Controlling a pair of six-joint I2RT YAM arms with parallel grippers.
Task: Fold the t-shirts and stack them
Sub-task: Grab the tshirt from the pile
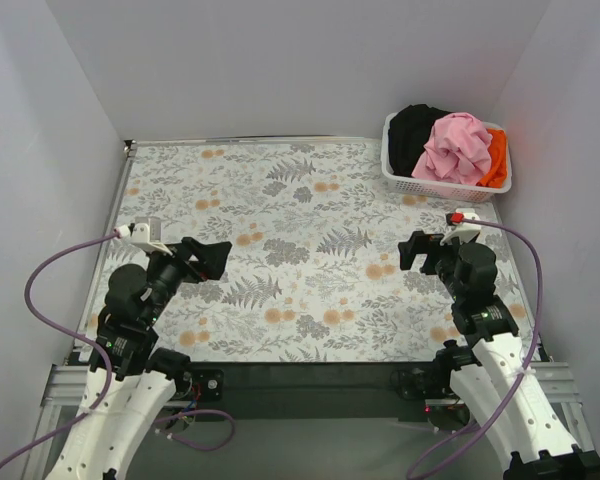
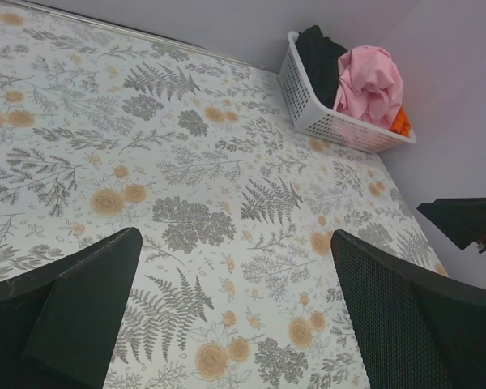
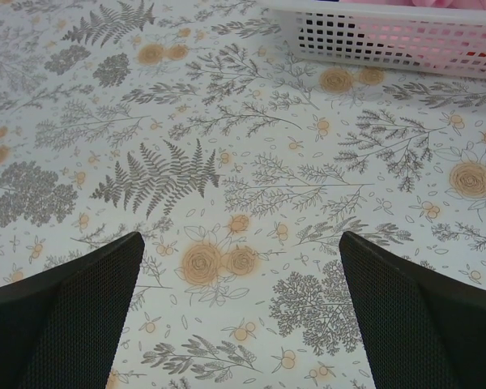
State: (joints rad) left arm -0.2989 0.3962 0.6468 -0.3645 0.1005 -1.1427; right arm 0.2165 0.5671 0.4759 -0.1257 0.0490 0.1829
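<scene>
Three t-shirts lie crumpled in the white lattice basket [image 1: 420, 185] at the back right: a light pink one [image 1: 458, 147] on top in the middle, a black one [image 1: 412, 135] to its left, a bright orange one [image 1: 496, 158] to its right. The left wrist view shows the pink shirt [image 2: 368, 83], the black shirt [image 2: 317, 53] and a bit of the orange shirt [image 2: 400, 123]. My left gripper [image 1: 216, 259] is open and empty over the left of the table. My right gripper [image 1: 416, 249] is open and empty in front of the basket. Both hang above the floral cloth.
The table is covered by a floral-patterned cloth [image 1: 300, 230]. White walls close in the back and both sides. The basket's front wall [image 3: 389, 40] shows at the top of the right wrist view. The right gripper's tip [image 2: 462, 220] shows at the right edge of the left wrist view.
</scene>
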